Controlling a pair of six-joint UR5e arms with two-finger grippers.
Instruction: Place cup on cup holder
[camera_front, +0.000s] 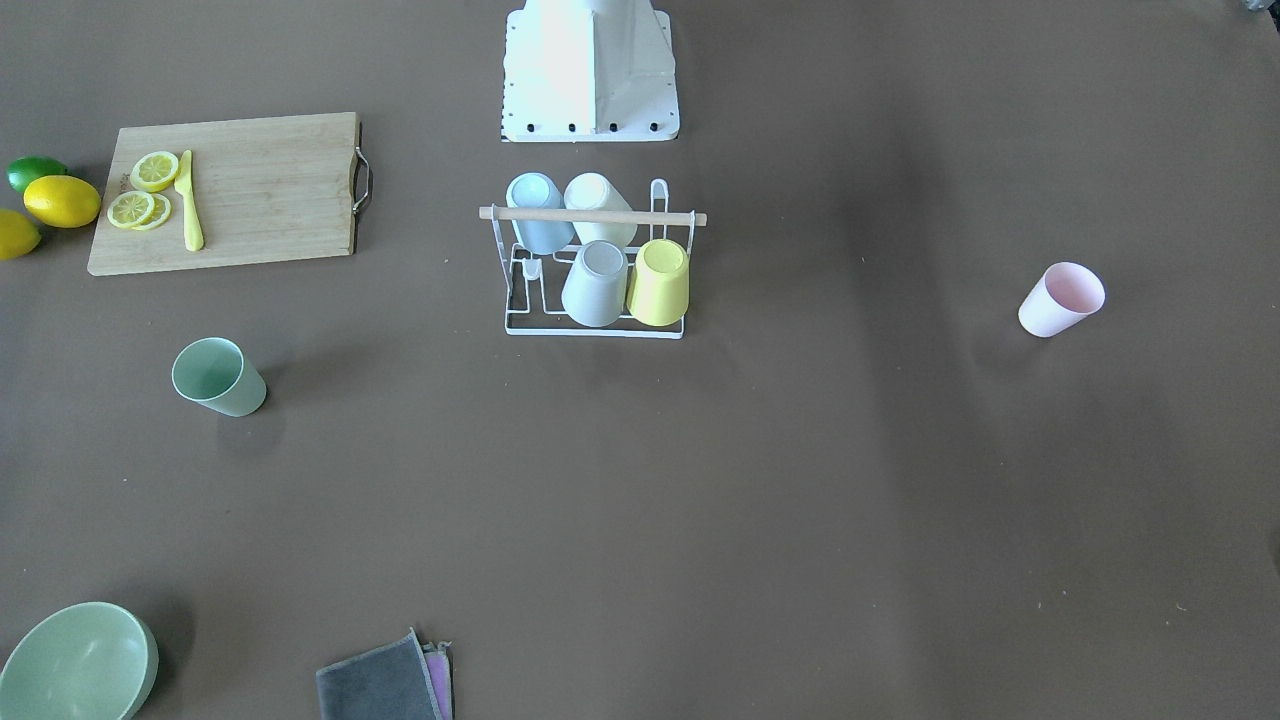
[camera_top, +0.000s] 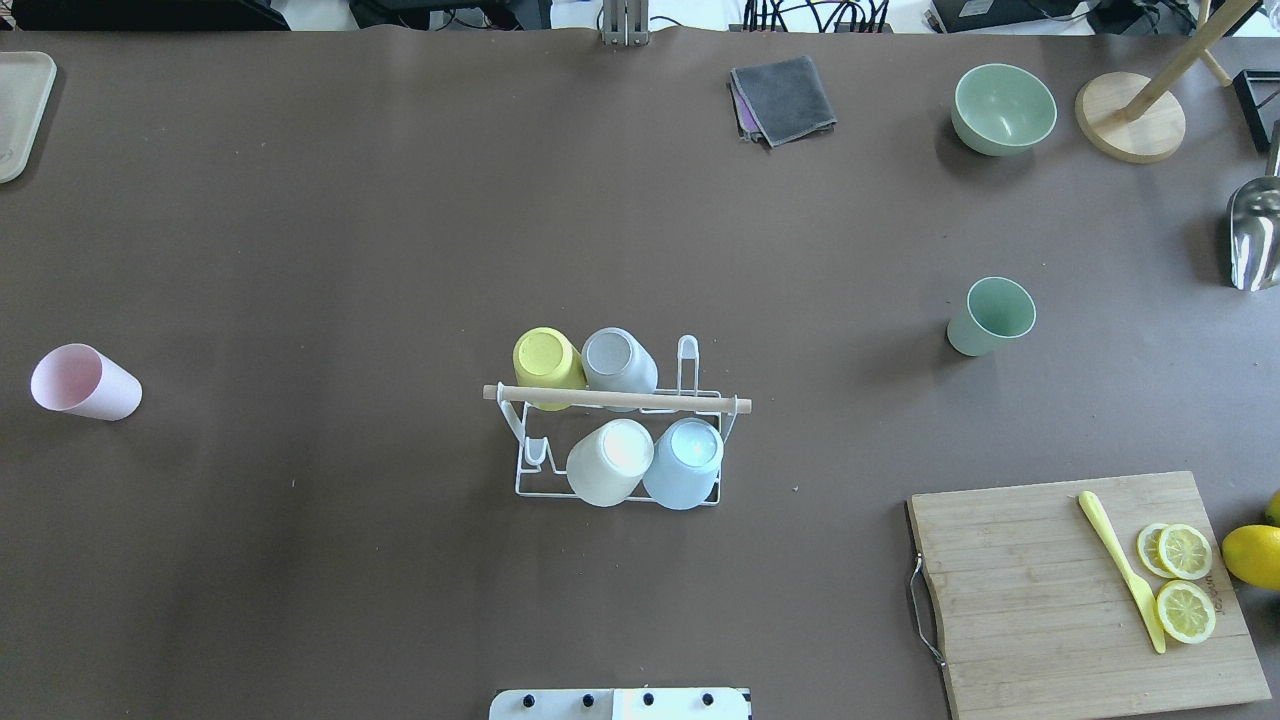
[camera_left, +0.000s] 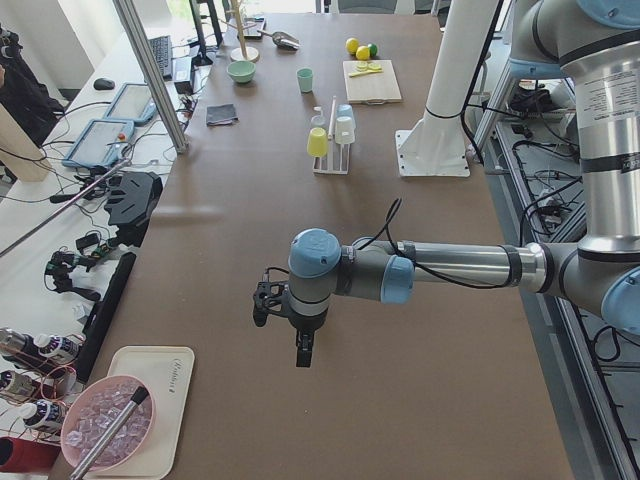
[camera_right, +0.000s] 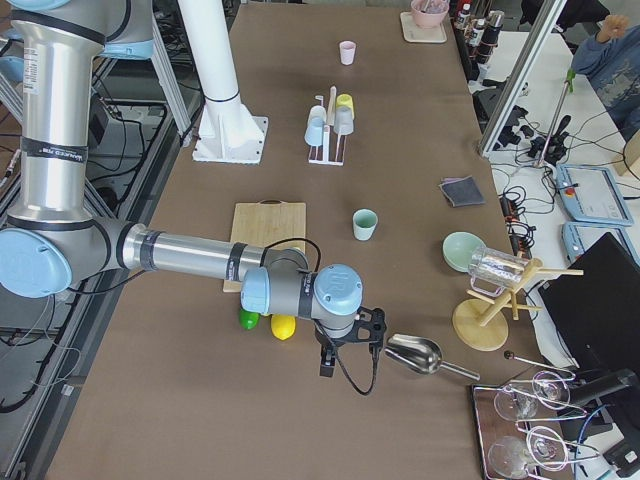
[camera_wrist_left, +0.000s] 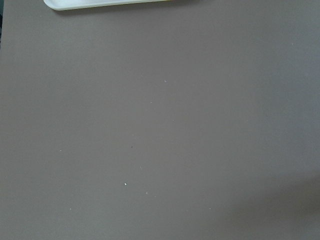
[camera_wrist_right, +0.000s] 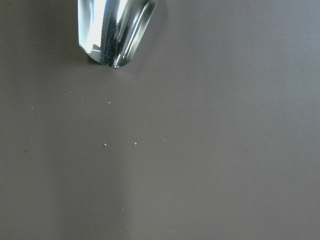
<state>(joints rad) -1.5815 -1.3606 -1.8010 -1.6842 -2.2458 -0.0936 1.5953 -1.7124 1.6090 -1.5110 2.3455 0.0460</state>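
Note:
The cup holder (camera_top: 617, 400) is a white wire rack with a wooden rod, at the table's middle (camera_front: 592, 215). It holds a yellow cup (camera_top: 547, 360), a grey cup (camera_top: 618, 360), a cream cup (camera_top: 610, 474) and a light blue cup (camera_top: 685, 462), all upside down. A pink cup (camera_top: 85, 382) stands alone far to the robot's left. A green cup (camera_top: 990, 316) stands alone to the right. My left gripper (camera_left: 302, 356) hangs over bare table far left. My right gripper (camera_right: 326, 365) hangs far right near a metal scoop. I cannot tell whether either is open or shut.
A wooden cutting board (camera_top: 1040, 590) with lemon slices (camera_top: 1185, 580) and a yellow knife lies front right, a lemon (camera_top: 1252, 555) beside it. A green bowl (camera_top: 1003, 108), grey cloth (camera_top: 783, 98), metal scoop (camera_top: 1255, 235) and wooden stand (camera_top: 1130, 125) sit at the far right. A white tray (camera_top: 20, 110) lies far left.

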